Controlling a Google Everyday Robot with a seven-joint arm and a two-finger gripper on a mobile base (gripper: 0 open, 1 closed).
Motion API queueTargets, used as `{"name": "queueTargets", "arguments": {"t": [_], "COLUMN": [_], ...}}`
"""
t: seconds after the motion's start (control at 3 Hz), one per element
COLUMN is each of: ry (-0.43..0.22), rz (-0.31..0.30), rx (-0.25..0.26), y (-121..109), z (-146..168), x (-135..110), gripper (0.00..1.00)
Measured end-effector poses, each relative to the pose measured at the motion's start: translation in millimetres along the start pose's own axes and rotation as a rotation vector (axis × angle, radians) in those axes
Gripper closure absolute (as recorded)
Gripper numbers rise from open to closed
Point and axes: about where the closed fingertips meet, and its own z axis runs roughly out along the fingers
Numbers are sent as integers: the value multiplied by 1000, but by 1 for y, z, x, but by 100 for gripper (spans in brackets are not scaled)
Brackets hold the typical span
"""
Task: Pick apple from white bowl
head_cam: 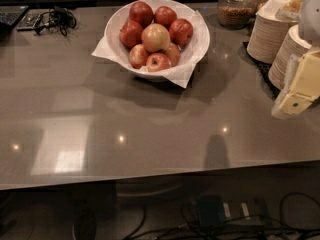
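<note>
A wide white bowl (pixel 201 43) lined with a white paper napkin (pixel 103 52) stands at the back middle of the grey counter (pixel 150 129). It holds several red and yellow-red apples (pixel 155 37), piled with one on top in the middle. My gripper (pixel 290 103) hangs at the right edge of the view, cream and yellow. It is well to the right of the bowl, lower in the picture, and apart from it. It holds nothing that I can see.
Tall stacks of cream disposable plates (pixel 270 34) stand at the back right, just behind the gripper. A glass jar (pixel 236 6) is behind them. Black cables (pixel 56 18) and a dark device (pixel 10 15) lie at the back left. Cables lie on the floor below the counter's front edge.
</note>
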Motion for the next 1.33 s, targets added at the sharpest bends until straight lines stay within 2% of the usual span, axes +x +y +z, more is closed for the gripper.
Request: {"name": "queueTargets", "arguments": {"t": [0.33, 0.67, 1.33], "ry": [0, -41, -193], "rz": [0, 2, 31], "rx": [0, 29, 133], "y": [0, -9, -66], "z": [0, 3, 26], "x": [0, -17, -90], "gripper": [0, 0, 0]}}
